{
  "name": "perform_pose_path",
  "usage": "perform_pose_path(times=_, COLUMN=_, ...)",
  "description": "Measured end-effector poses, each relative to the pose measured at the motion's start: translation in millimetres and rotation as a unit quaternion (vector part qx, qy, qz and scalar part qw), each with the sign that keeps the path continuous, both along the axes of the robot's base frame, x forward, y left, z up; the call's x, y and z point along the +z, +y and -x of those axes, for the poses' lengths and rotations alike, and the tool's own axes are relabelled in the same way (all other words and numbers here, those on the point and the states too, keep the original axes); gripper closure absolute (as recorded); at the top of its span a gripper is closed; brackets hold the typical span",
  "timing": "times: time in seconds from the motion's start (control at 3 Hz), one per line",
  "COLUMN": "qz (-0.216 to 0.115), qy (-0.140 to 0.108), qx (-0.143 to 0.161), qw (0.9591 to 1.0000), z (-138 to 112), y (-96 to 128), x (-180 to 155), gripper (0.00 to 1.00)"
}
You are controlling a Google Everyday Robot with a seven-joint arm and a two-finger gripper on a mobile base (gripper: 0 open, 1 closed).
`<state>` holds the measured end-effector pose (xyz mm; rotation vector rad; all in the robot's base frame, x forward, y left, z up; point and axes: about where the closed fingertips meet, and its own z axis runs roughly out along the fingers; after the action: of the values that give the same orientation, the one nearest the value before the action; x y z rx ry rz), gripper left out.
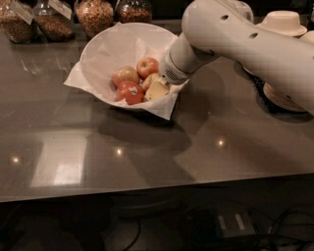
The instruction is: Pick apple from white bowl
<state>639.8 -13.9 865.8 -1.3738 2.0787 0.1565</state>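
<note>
In your one camera view, the white bowl (98, 46) sits toward the back of the dark, glossy desk (147, 152), and its crumpled paper lining (164, 109) spills over the near rim. The apple (147, 67) lies inside the bowl, at the back of the fruit cluster, dull red with a paler patch. To its left rests a paler, tan-coloured apple (124, 76), and in front of both lies a brighter orange-red apple (129, 92) with a sticker on top. Your white arm (245, 39) reaches in from the right, and the pincer (157, 89) is down inside the bowl at its near right side, just beside the orange-red apple and in front of a half-hidden fourth apple (149, 80). It is near the apple but does not hold it; you cannot tell whether the pincer is wide or narrow. Behind the bowl stand jars (93, 14) of dry goods, and stacked beige bowls (285, 20) sit at the far right.
</note>
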Motion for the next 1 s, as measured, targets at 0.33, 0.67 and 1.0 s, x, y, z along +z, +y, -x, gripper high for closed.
perform_pose_path(times=0.33, qz=0.010, qy=-0.007, qx=0.019, qw=0.9997, z=4, y=3, x=13, gripper=1.00)
perform_pose_path(times=0.67, qz=0.024, qy=-0.018, qx=0.042, qw=0.9987, z=9, y=2, x=32, gripper=1.00)
perform_pose_path(times=1.0, qz=0.038, qy=-0.024, qx=0.071, qw=0.9965, z=14, y=-2, x=51, gripper=1.00)
